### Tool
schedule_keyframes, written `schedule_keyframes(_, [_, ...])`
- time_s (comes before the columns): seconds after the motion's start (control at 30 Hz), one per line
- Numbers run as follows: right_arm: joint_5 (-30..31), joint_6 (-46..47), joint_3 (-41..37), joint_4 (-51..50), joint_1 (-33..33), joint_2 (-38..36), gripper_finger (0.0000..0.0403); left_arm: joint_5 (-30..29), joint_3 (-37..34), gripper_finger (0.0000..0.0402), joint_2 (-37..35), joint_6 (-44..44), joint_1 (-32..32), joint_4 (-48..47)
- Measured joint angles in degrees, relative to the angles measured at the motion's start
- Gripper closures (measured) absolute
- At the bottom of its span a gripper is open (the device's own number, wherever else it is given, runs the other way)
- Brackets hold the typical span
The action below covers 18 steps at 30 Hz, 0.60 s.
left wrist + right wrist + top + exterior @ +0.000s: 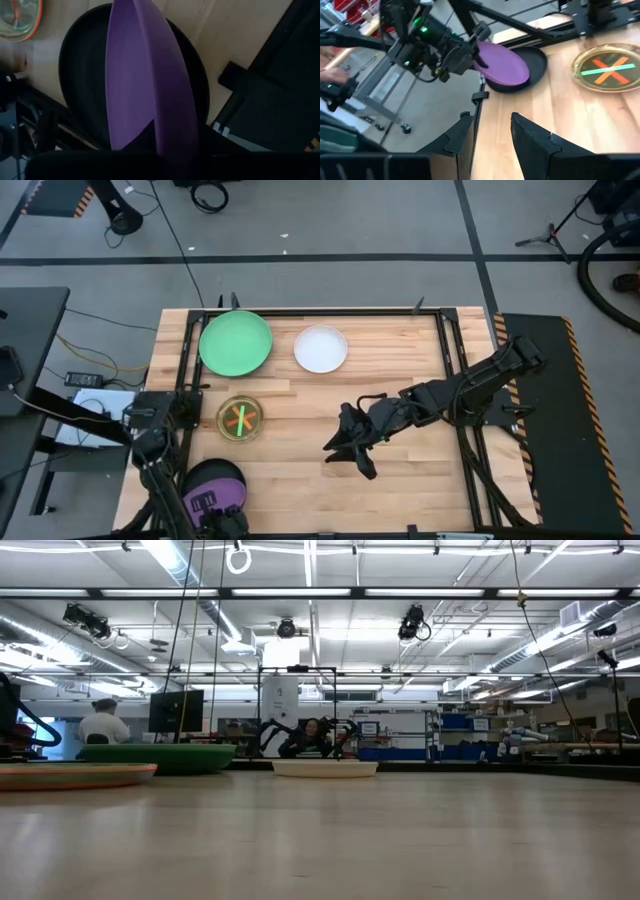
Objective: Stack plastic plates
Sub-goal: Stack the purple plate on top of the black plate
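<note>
Wooden planks make up my table (400,490), and the plates lie spread over its left half. The green plate (236,343) sits at the far left corner, the white plate (321,348) just beside it toward the middle, the black plate (532,62) lies at the near left edge, and the purple plate (212,483) is tipped up over the black one, one rim lifted. Smallest is the clear little stack with the orange and green cross (240,418), between the green plate and the purple one.

My left claw (479,64) is clamped on the raised rim of the purple plate, at the edge nearest the table's front edge; the wrist view shows the plate standing almost edge-on above the black one. My right claw (345,448) hangs over the bare middle of the table, its fingers parted and holding nothing.

What the next move turns on, as I judge it: the purple plate is off-centre over the black one, toward the near side, so it needs centring and lowering flat or carrying off toward the far-left plates. Those lie away from me and slightly right of my left claw. My right claw is nearer the white plate, my left nearer the small stack.
</note>
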Motion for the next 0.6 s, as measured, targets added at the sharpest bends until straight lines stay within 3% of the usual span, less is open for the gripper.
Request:
schedule_keyframes(0.23, [0.0, 1.7, 0.0, -0.1, 1.3, 0.0, 0.0262, -3.0, -0.1, 0.0315, 0.7, 1.4, 0.3, 1.7])
schedule_keyframes(0.6, [-1.4, 7.7, 0.0, -0.3, 3.2, 0.0, 0.0262, -3.0, -1.6, 0.0234, 0.9, 2.0, 1.6, 2.0])
